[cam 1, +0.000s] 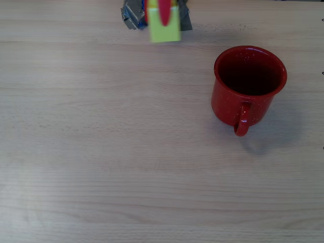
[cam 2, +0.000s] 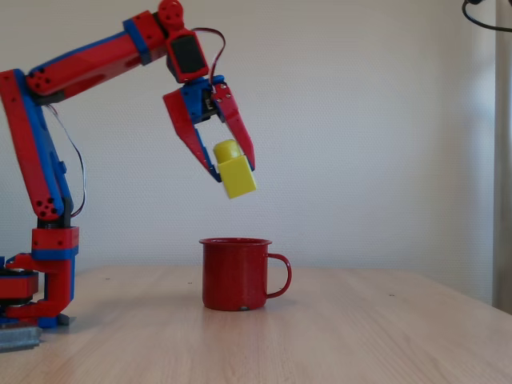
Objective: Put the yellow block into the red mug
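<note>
The gripper [cam 2: 232,172] holds the yellow block [cam 2: 234,172] in the air, jaws clamped on its sides near the tips. In the fixed view the block is tilted: its round stud points up and to the left, toward the base of the jaws, and its long axis follows the same slant. The red mug [cam 2: 237,274] stands upright on the wooden table [cam 2: 360,336], below the jaws, handle to the right. No writing is legible.

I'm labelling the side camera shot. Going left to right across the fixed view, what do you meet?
Arm base and upright links → gripper holding the yellow block in the air → red mug on the table, its handle on the right.
</note>
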